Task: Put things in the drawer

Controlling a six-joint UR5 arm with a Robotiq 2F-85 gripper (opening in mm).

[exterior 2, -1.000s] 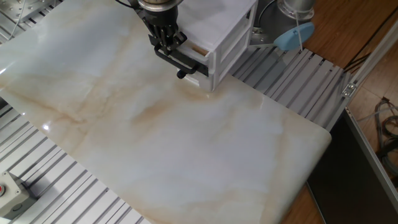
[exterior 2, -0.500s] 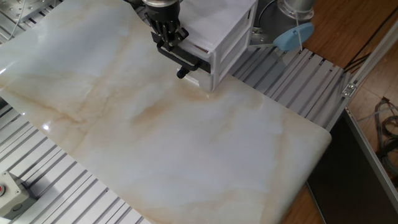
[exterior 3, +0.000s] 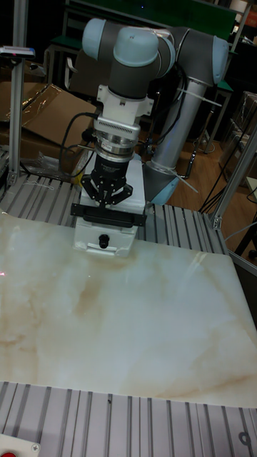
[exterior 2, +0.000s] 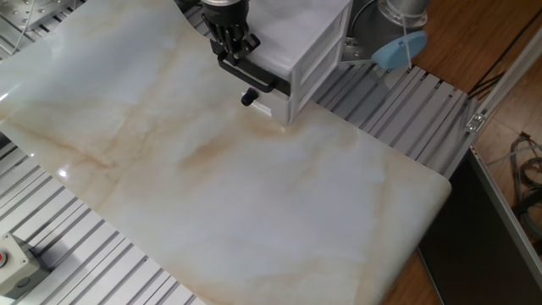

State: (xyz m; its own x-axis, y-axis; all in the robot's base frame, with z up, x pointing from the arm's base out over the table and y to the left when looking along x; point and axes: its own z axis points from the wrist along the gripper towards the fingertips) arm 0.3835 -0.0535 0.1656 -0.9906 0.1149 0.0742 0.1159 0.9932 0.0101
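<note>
- We saw our gripper (exterior 2: 235, 52) at the upper middle of the frame, its fingers shut together at the black bar handle (exterior 2: 251, 76) of the drawer (exterior 2: 271, 69).
- The drawer looked nearly shut in the white cabinet (exterior 2: 309, 42).
- We could not see the cube in either view; we judged it probably lay inside the drawer.
- We judged the cube light, stiff and plain-faced, best pinched across two opposite faces.
- The handle was rigid, good for pushing.
- The knob (exterior 3: 104, 241) of the lower drawer stuck out just below.
- The marble table (exterior 2: 254, 195) gave open room in front; its right edge dropped off.
</note>
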